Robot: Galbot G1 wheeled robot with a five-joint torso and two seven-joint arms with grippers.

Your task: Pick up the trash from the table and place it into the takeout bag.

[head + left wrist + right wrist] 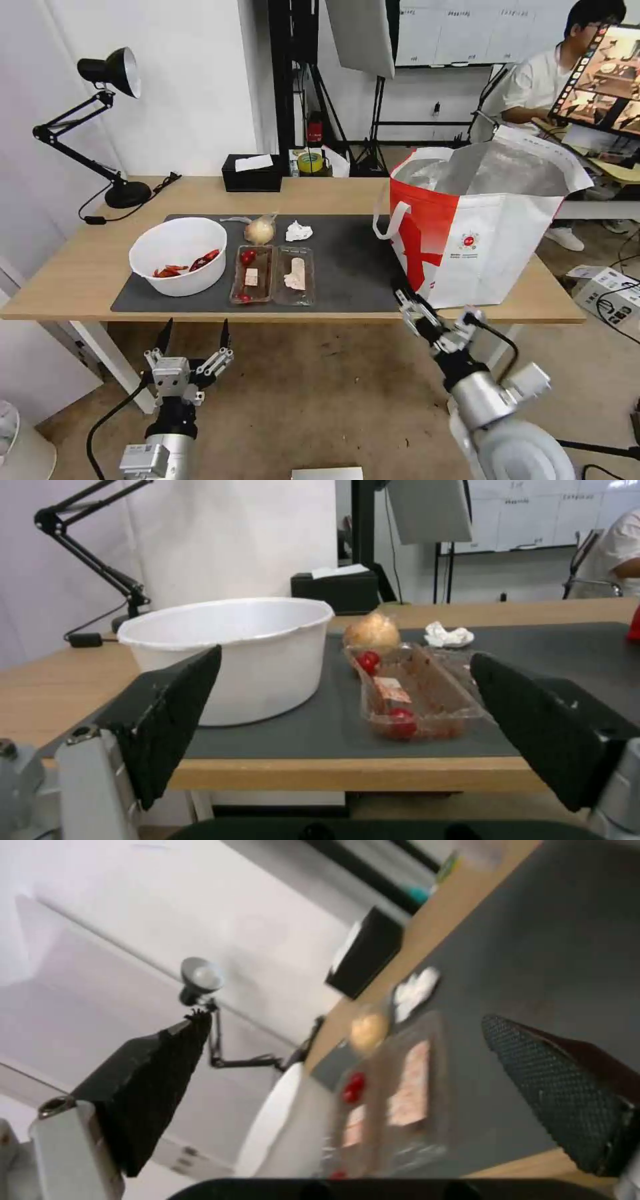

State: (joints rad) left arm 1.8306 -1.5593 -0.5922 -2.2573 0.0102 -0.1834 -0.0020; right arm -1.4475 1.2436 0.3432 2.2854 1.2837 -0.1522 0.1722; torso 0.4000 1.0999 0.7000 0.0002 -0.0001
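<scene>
On the table (pixel 80 267) lies a dark mat (pixel 353 267) carrying the trash: a white bowl (pixel 179 257) with red scraps, two clear trays (pixel 252 275) (pixel 295 276), a knotted clear bag (pixel 260 230) and a crumpled tissue (pixel 299 231). The white-and-red takeout bag (pixel 480 227) stands open at the table's right end. My left gripper (pixel 195 330) hangs open in front of the front edge, facing the bowl (pixel 227 650) and a tray (pixel 413 695). My right gripper (pixel 402 293) is open at the front edge beside the bag's corner, looking across the trays (pixel 393 1090).
A black desk lamp (pixel 110 70) stands at the table's back left, its cable trailing on the wood. The black tissue box (pixel 252 175) sits at the back edge. A white table leg (pixel 107 360) is near my left arm. A cardboard box (pixel 610 293) lies on the floor at right.
</scene>
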